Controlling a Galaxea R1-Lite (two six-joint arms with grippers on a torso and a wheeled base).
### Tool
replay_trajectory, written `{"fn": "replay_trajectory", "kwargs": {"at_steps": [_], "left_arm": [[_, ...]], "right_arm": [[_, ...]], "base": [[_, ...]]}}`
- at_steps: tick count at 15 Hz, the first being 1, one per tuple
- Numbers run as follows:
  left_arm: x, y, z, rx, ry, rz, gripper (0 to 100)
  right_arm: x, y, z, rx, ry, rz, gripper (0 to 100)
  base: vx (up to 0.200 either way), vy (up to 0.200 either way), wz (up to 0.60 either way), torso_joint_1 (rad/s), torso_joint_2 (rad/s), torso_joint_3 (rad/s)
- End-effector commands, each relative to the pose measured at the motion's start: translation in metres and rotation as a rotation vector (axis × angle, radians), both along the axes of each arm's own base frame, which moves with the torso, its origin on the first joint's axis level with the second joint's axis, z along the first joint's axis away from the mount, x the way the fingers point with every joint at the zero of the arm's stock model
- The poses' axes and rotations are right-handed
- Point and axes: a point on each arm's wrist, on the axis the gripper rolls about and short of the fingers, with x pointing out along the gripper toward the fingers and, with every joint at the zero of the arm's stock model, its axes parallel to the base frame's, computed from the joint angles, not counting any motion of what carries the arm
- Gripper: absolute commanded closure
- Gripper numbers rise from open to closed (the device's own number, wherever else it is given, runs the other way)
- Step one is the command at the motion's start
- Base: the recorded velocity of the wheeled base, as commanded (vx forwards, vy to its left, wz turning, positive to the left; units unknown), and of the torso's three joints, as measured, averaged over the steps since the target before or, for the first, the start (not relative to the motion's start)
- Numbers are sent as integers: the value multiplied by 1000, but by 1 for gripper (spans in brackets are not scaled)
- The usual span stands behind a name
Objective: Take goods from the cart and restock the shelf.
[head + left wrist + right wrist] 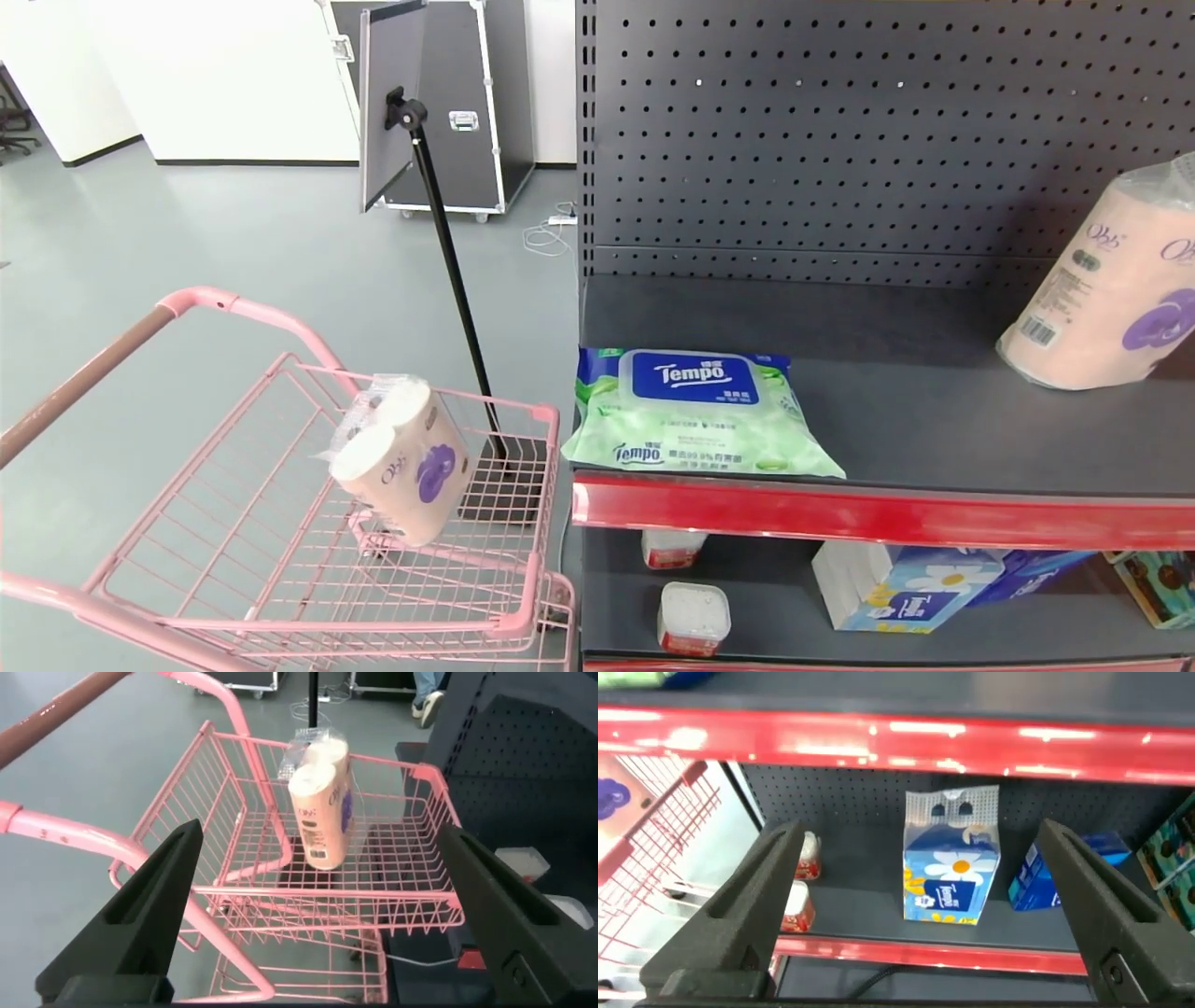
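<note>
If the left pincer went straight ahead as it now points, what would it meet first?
Probably the cream plastic-wrapped pack of toilet rolls standing in the pink wire cart; the open left pincer frames it, though depth is unclear.

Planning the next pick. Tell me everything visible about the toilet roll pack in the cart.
The toilet roll pack is a bundle in clear film, peach-cream with a purple mark, white roll ends and crumpled film at its top. It stands on end on the wire floor of the pink cart, by the basket wall farthest from the robot; nothing grips it.
</note>
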Motion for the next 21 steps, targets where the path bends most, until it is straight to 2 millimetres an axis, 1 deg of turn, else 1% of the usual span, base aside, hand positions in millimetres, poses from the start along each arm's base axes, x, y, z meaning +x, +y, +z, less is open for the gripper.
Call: {"fn": "replay_trajectory", "kwargs": {"at_steps": [1, 4, 10, 15, 21], "left_arm": [[0, 0, 0, 0, 1, 1, 0], [0, 0, 0, 0, 1, -1, 0], [0, 0, 0, 0, 1, 1, 0], [0, 0, 0, -2, 1, 1, 0], [0, 0, 0, 1, 1, 1, 0]], "right_arm": [[0, 0, 0, 0, 0, 0, 0], [0, 0, 0, 0, 0, 0, 0], [0, 0, 0, 0, 0, 0, 0], [0, 0, 0, 0, 0, 0, 0], [0, 0, 0, 3, 0, -3, 0]], "base": [[0, 0, 0, -144, 393, 242], [0, 0, 0, -155, 445, 282], [0, 0, 0, -177, 541, 366], [0, 0, 0, -130, 485, 359], [0, 0, 0, -17, 73, 50]]}}
